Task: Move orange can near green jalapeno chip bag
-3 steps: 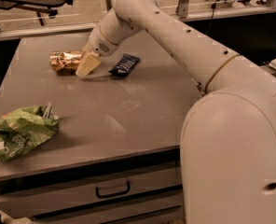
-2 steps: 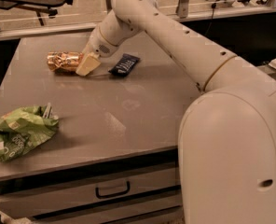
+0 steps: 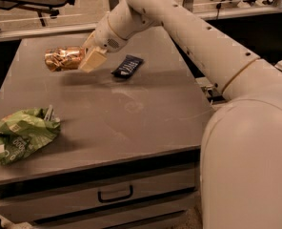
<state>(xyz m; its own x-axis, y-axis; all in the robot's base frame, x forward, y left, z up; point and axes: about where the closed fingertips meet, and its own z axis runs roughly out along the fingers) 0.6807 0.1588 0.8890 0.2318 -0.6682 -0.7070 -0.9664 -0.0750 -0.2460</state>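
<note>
The orange can [image 3: 62, 58] is a dented, shiny orange-gold can lying sideways, lifted a little above the far left part of the grey table [image 3: 131, 113]. My gripper [image 3: 86, 59] is shut on the can's right end, its pale finger [image 3: 92, 60] in front. The green jalapeno chip bag [image 3: 19, 135] is a light green crumpled bag at the table's front left edge, well in front of the can.
A flat dark navy snack packet [image 3: 127, 66] lies just right of the gripper. My arm [image 3: 188, 37] crosses the table's far right. A drawer with a handle [image 3: 115, 193] is under the table front. Chairs stand behind the table.
The gripper has moved slightly up with the can in it; the can now hangs above the table. The chip bag and navy packet have not moved.
</note>
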